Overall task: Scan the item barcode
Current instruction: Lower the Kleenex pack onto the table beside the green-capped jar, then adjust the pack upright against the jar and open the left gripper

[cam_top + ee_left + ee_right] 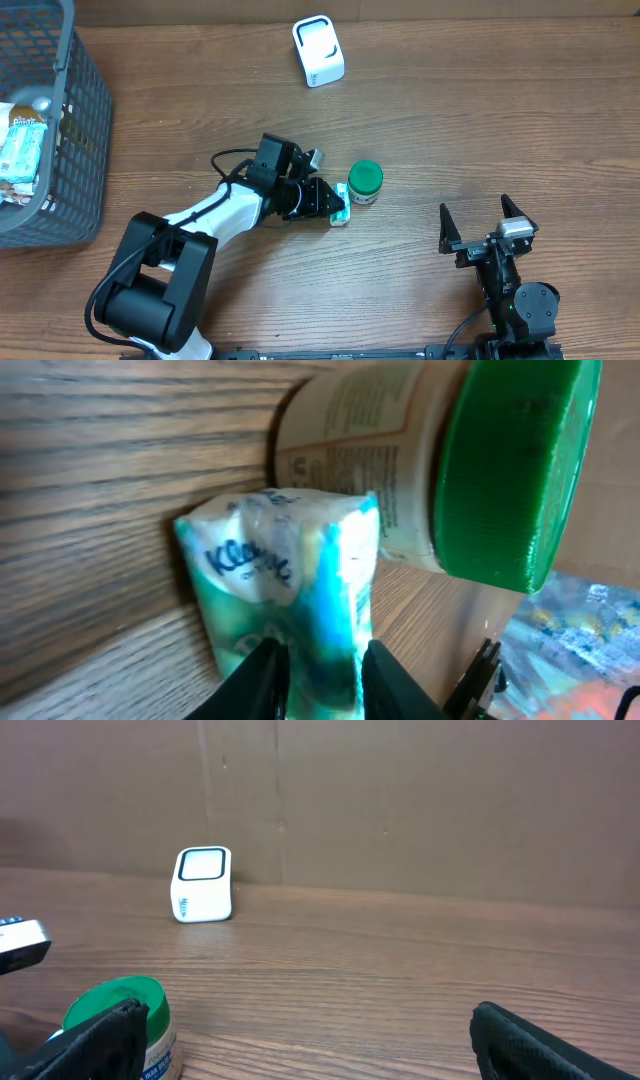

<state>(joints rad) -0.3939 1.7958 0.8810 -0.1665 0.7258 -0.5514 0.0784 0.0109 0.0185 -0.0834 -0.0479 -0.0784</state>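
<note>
A small Kleenex tissue pack [285,570], white and teal, rests on the wooden table [450,120] against a cream jar with a green lid [510,460]. My left gripper [322,655] has a black finger on each side of the pack's near end, and the pack fills the narrow gap between them. From overhead, the left gripper [338,205] points right at the pack [341,214] and the jar [365,182]. The white barcode scanner [318,50] stands at the back of the table. My right gripper [475,207] stands wide open and holds nothing, well to the right of the jar.
A grey plastic basket [85,130] with several packaged items sits at the far left. In the right wrist view the scanner [203,884] stands before a brown cardboard wall [420,800], and the jar [115,1010] is at the lower left.
</note>
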